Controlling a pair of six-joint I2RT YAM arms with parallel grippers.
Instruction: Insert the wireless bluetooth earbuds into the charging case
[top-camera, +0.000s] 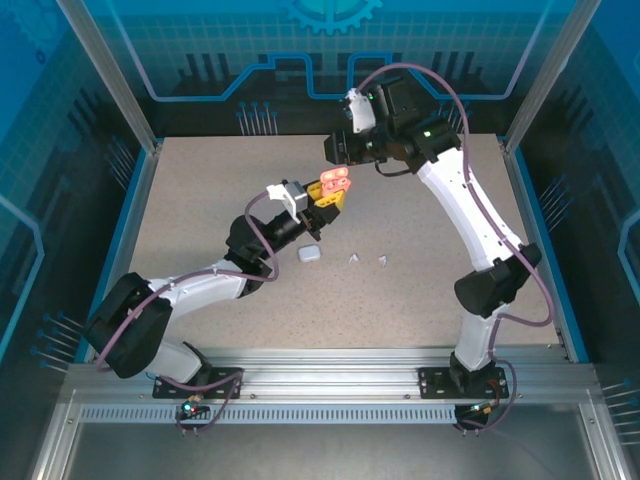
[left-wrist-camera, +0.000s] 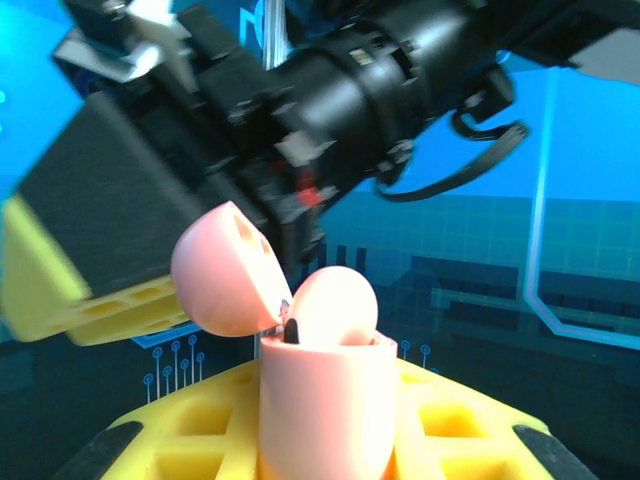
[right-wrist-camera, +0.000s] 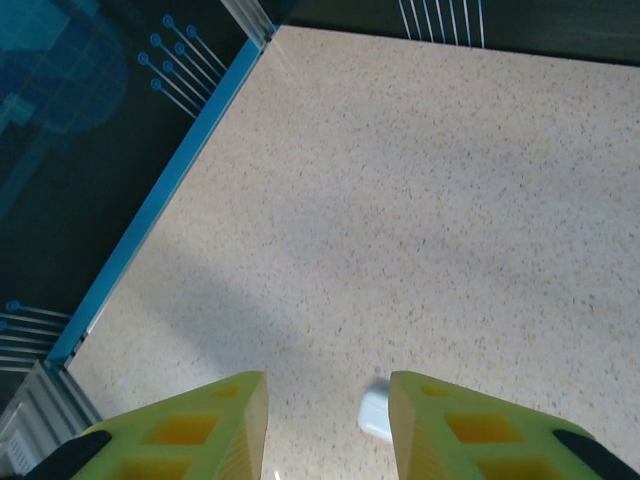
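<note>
The left arm reaches from the near left corner across the speckled beige counter (top-camera: 200, 200) toward its middle. A small white rounded plastic charging case (top-camera: 308, 254) lies flat on the counter just right of that arm's wrist, lid down as far as the top view shows.

A little further right and raised off the surface, the left end effector (top-camera: 332, 192) has its yellow fingers pressed against the sides of a salmon-pink pebble-shaped plastic charging case (top-camera: 337, 180), pinching it upright. In the left wrist view the pink body stands between the two fingertips and its hinged lid (left-wrist-camera: 225, 270) is swung open to the left. A rounded pink shape rises behind the rim; what it is cannot be told. From above, the open case shows two darker hollows.

Close over the pink case, on its far side, hangs the right end effector (right-wrist-camera: 328, 392). Its own camera shows the two yellow fingers spread with bare counter and the white case far below in the gap, nothing between them.

Right of the white case, two tiny white wedge-shaped plastic earbuds (top-camera: 352, 258) lie loose on the counter, near each other but apart, the second one (top-camera: 383, 260) further right.

The right arm arches up from the near right corner.
</note>
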